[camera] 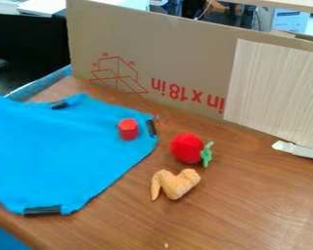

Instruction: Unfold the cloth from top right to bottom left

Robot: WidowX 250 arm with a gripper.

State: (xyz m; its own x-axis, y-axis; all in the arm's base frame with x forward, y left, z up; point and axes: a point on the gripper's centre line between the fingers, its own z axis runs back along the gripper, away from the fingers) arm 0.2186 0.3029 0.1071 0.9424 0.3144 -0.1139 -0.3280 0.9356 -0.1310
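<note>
A cardboard panel (185,63) stands behind the wooden table (251,210).

The bright blue cloth (61,151) lies spread mostly flat on the left side of the wooden bench (257,215), running out past the left edge of view. Shallow wrinkles cross it, and its upper edge is uneven. Black strips (42,210) mark it at the bottom corner, at the right-hand corner and along the upper edge.

Cloth (61,151), left on table (270,205); block (128,129) on it. Right of cloth: tomato (186,148); wing (175,184) before tomato. Cardboard (166,58) behind.
</note>
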